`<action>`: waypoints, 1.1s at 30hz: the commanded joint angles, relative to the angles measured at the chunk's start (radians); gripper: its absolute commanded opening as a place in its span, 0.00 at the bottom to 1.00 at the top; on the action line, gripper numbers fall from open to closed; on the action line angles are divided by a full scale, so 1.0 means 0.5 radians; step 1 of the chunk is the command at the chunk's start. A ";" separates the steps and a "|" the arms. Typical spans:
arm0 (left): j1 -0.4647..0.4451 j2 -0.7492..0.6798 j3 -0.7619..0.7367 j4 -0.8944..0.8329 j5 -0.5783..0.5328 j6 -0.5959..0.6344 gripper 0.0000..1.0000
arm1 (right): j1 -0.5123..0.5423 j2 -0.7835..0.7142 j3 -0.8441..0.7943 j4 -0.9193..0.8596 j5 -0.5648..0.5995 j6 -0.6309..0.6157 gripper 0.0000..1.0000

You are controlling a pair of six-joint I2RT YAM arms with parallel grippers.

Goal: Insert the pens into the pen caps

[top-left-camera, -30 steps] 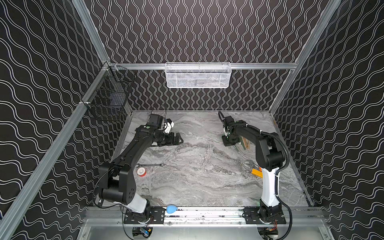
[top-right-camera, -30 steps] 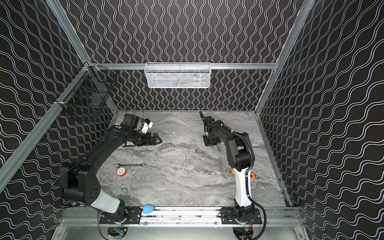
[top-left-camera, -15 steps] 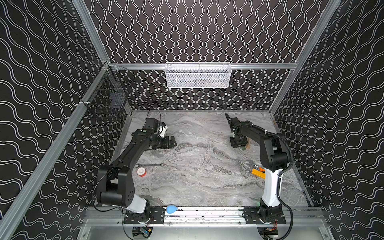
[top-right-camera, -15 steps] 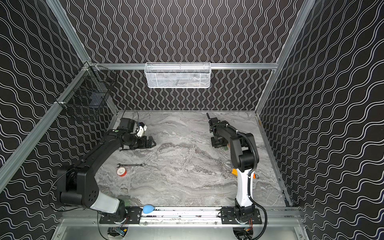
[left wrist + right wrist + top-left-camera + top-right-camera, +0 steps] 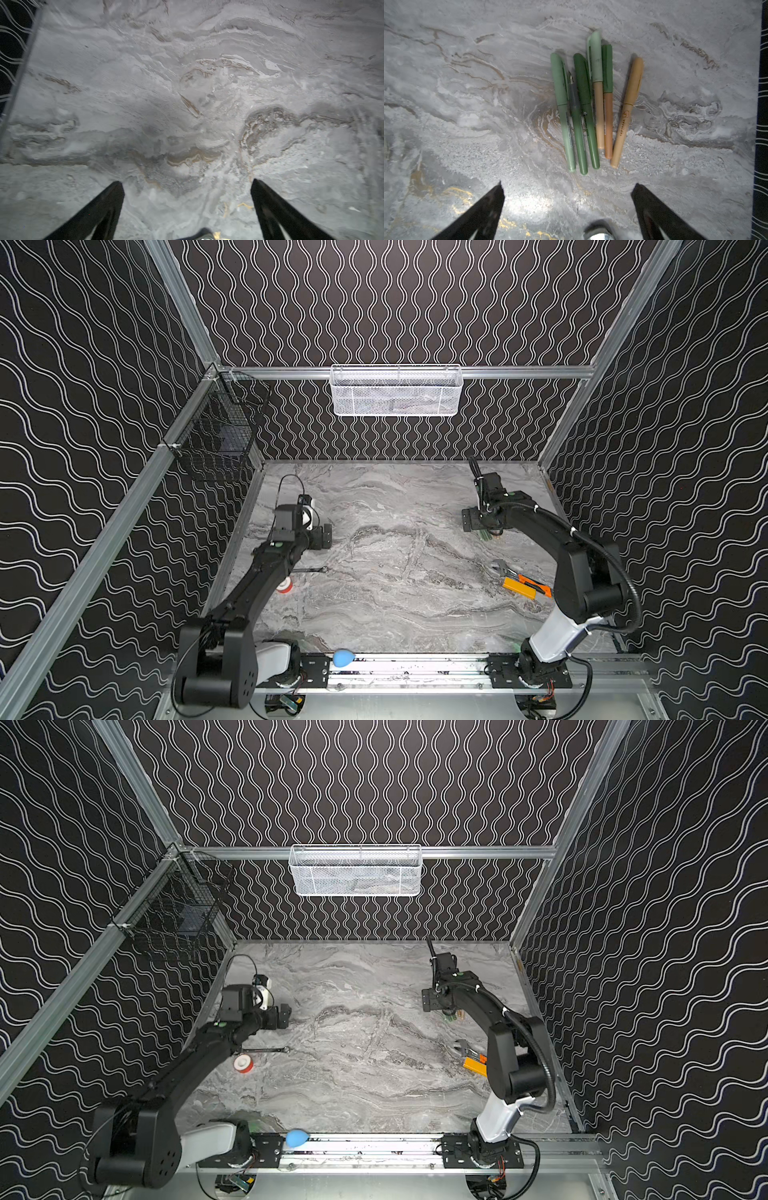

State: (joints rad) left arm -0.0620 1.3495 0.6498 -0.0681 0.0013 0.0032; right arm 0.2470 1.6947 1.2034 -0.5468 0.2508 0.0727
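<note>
The right gripper (image 5: 568, 184), its black jaws spread wide with nothing between them, hangs over the grey marbled tabletop (image 5: 467, 104) close to six thin plastic pens (image 5: 591, 108), green and tan-orange, lying side by side with gaps between some of them on the table's right side. Five wear stubby pen caps (image 5: 597, 60) in pale green, dark green or tan, while one dark green uncapped pen (image 5: 578, 133) shows its grey grip and nib. The left gripper (image 5: 186, 181), equally wide and empty, hangs over bare marble; in both top views the pens (image 5: 490, 534) (image 5: 453, 1016) seem partly hidden beneath the right arm (image 5: 540, 526).
</note>
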 commanded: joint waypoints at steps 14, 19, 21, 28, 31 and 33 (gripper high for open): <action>0.279 0.134 -0.437 1.269 0.034 0.102 0.98 | -0.172 -0.473 -1.301 1.991 0.055 -0.148 0.99; 0.277 0.270 -0.428 1.521 0.165 -0.067 0.98 | -0.236 -0.542 -1.497 2.280 0.002 -0.193 0.99; 0.276 0.326 -0.416 1.598 0.257 -0.093 0.99 | -0.244 -0.552 -1.529 2.368 0.040 -0.227 0.99; 0.280 0.467 -0.626 2.215 0.257 -0.024 0.99 | -0.382 -0.494 -1.549 2.654 0.015 -0.159 1.00; 0.259 0.471 -0.604 2.177 0.238 -0.006 0.99 | -0.433 -0.446 -1.644 2.898 0.095 -0.106 1.00; 0.258 0.478 -0.589 2.152 0.237 -0.002 0.99 | -0.495 -0.442 -1.681 2.965 0.041 -0.057 0.99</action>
State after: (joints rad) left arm 0.0681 1.5814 0.3473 0.9077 0.1184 -0.0040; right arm 0.0246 1.4673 0.3786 0.7925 0.2741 -0.0010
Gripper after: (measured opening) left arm 0.985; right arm 0.995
